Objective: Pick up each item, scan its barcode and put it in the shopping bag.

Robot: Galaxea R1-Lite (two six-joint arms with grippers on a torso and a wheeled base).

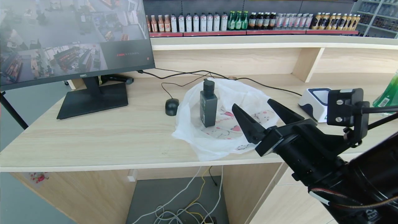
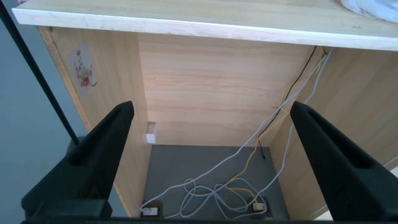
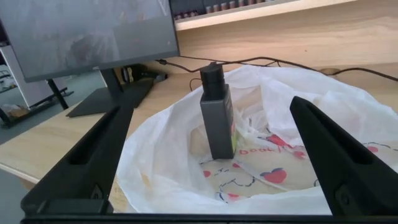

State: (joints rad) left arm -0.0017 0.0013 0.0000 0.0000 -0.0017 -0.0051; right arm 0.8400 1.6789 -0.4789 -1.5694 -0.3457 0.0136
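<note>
Black and angular, the right gripper (image 1: 252,104) is hanging closest to the head camera. Its two wedge-shaped fingers are spreading wide with nothing between them, and they are pointing toward the bag (image 1: 217,143). That bag is lying crumpled and open on the counter (image 1: 93,137); it is thin, white, half-transparent plastic, printed inside with red hearts and scribbled lines. The bottle (image 1: 208,105) is standing upright within it. It is a dark grey, flat-sided block with a narrower black cap, matte all over.

The left gripper (image 2: 211,106) is hanging in front of the counter and facing the recess underneath. Its black fingers are also gaping apart and holding nothing. Loose white, yellow and black cables (image 2: 217,186) are trailing down the recess and coiling on a grey floor, and a small floral sticker (image 2: 83,65) is showing on the wooden side panel.

Pale wood with a fine straight grain is covering the counter, which is rising to a raised ledge at the back. A black mouse (image 1: 172,106) is sitting just left of the bag, with its cord running back. Farther left, a monitor (image 1: 71,37) on a flat black stand is displaying camera feeds. A white and dark blue scanner (image 1: 314,102) is resting right of the bag, and a green bottle (image 1: 387,93) is showing at the right edge. Behind the counter, a red-edged shelf (image 1: 248,20) is carrying rows of bottles.
</note>
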